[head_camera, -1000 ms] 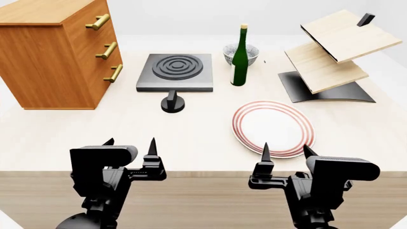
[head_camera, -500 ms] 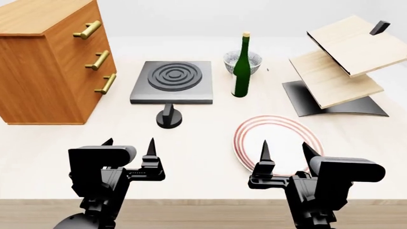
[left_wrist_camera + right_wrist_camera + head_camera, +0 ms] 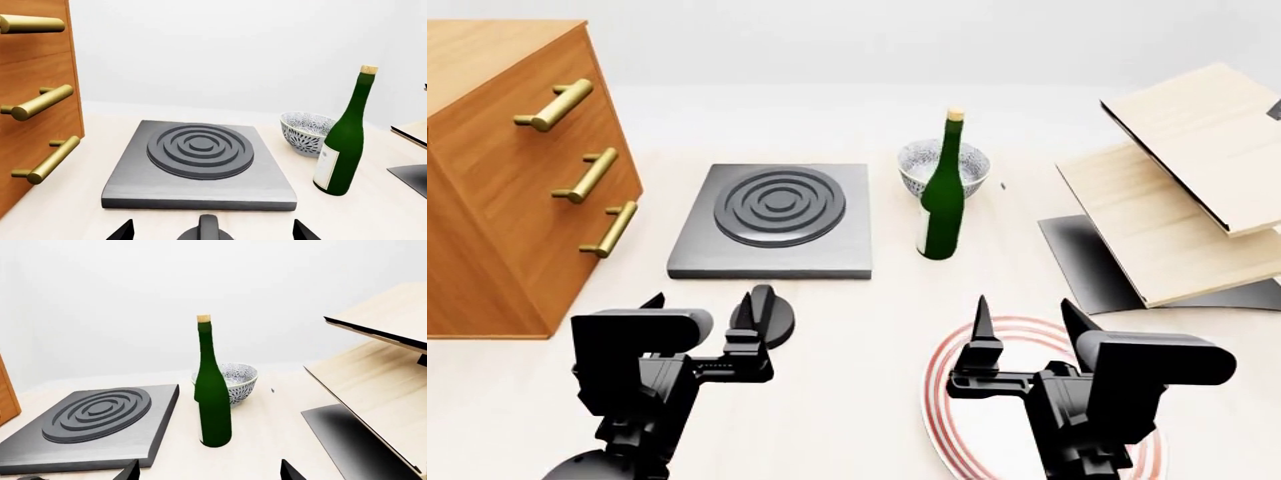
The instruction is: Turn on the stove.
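While both grippers hang spread wide, holding nothing, the stove [image 3: 773, 221] lies flat btwn the drawer unit [image 3: 507, 180] and green bottle [image 3: 941, 190]. Its knob [image 3: 763, 312] sits just in front, fin upright, beside the left gripper [image 3: 699, 301]; right gripper [image 3: 1022, 315] hangs over the plate [image 3: 945, 365].

A wooden chest of drawers [image 3: 501, 190] with three brass bar handles [image 3: 594, 176] stands at the left edge of the pale tabletop [image 3: 827, 400]. Toward the far edge, near the middle, a green bottle [image 3: 942, 196] with a cork stopper stands upright, and a patterned bowl [image 3: 941, 162] sits just behind it. At the right edge, a rack [image 3: 1181, 195] of tilted pale wooden shelves rests on a curved black base [image 3: 1121, 275]. Near the front edge, right of centre, lies a white plate [image 3: 954, 385] with red rings around its rim, partly hidden.
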